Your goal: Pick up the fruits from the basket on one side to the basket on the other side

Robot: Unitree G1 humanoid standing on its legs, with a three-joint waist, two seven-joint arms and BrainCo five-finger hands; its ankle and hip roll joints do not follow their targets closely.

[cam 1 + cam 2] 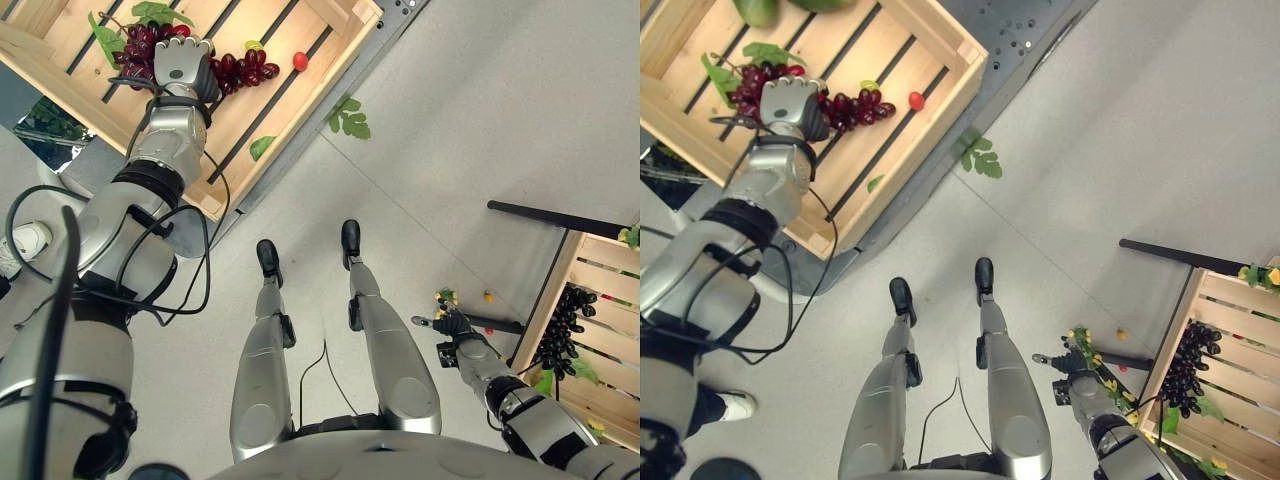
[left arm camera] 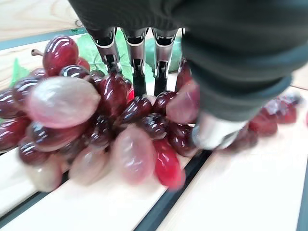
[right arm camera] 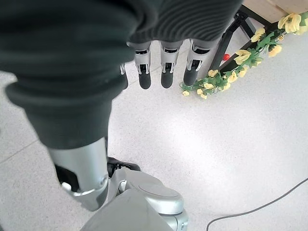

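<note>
In the wooden crate [image 1: 330, 60] on the left, the left robot hand [image 1: 180, 65] rests on a bunch of red grapes [image 2: 96, 125], fingers [image 2: 139, 62] dug in and thumb against the berries, closing around them. A small red fruit [image 1: 300, 61] lies nearby. At right, the right robot hand [image 1: 452, 328] hangs relaxed and empty beside the second crate [image 1: 600, 300] holding dark grapes [image 1: 565, 320].

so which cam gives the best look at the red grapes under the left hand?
Left wrist view: the red grapes show up close on the crate slats, with the left hand's fingers reaching into the bunch. Both eye views show them small, partly hidden by that hand. The right wrist view faces the floor.
</note>
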